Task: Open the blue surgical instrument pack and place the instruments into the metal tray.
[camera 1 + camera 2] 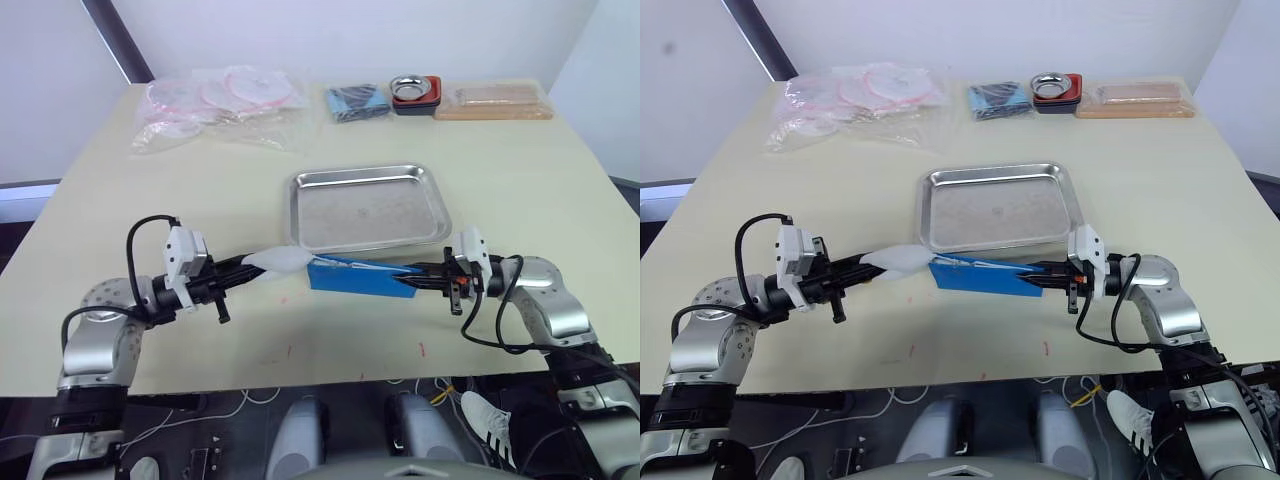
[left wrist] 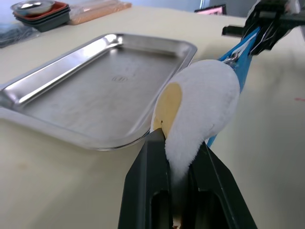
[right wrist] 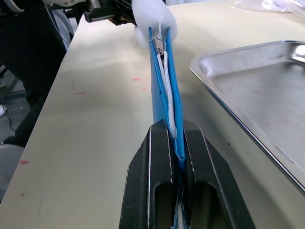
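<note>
Just in front of the metal tray (image 1: 368, 207), on the near side of the pale surface (image 1: 520, 170), the blue surgical instrument pack (image 1: 358, 274) is hanging on edge between the two tools. It is looking like a bright blue, flat pouch, stretched lengthwise, with a white padded flap (image 1: 275, 262) bulging from its left end. The left tool (image 2: 178, 157) is pinching that white flap, its black fingers closed tight on it. The right tool (image 3: 177, 143) is clamping the pack's opposite blue end, fingers closed on it.

The right wrist view is looking along the pack's upper edge, showing a white cord (image 3: 167, 95) and a small metal fitting (image 3: 157, 44) lying in the narrow gap between the two blue sides. The left wrist view is showing a pale yellow patch (image 2: 169, 102) beneath the white flap. The head views are showing the far edge of the surface: clear plastic bags (image 1: 215, 105), a dark-blue bundle (image 1: 355, 101), a small steel bowl on a red base (image 1: 415, 91) and a flat tan package (image 1: 495, 101).
</note>
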You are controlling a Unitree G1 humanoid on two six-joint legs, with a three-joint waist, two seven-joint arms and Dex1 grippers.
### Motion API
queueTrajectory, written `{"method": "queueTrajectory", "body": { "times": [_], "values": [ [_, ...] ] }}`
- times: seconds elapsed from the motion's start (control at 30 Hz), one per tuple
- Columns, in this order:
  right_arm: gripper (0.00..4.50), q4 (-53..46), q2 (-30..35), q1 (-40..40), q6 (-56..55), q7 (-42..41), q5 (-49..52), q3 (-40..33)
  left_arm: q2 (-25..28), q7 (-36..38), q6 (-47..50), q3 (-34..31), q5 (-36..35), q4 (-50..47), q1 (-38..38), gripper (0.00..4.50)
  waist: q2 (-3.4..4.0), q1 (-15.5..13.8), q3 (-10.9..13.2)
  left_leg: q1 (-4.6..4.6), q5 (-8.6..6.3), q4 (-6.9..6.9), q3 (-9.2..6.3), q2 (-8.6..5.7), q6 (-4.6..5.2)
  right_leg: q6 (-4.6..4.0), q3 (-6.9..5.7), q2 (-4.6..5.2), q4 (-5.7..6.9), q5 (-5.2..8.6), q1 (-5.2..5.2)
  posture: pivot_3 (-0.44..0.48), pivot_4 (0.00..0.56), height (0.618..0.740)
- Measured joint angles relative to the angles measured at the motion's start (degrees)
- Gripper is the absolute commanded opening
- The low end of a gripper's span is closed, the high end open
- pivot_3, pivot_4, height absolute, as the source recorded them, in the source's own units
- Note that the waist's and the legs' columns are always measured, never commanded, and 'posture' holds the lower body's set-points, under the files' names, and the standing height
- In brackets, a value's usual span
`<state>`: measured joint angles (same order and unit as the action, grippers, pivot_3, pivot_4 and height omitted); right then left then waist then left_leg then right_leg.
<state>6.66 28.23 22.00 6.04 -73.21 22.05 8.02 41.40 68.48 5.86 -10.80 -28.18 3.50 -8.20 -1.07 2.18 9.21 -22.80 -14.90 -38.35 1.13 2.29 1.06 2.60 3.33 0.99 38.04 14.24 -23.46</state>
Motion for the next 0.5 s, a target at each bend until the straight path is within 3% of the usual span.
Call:
{"method": "queueTrajectory", "body": {
  "times": [0.5],
  "values": [
    [0.00, 0.19, -0.03, 0.00, -0.25, 0.09, -0.05, -0.09, -2.45, -2.82, 0.81, 0.02, -0.13, -0.69, -2.59, 0.05, -0.01, -0.06, 0.00, -0.01, 0.00, -0.01, -0.01, 0.00, 0.00, 0.00, -0.01, 0.00, 0.01, -0.01, 0.00, 0.000, 0.150, 0.740]
  ]
}}
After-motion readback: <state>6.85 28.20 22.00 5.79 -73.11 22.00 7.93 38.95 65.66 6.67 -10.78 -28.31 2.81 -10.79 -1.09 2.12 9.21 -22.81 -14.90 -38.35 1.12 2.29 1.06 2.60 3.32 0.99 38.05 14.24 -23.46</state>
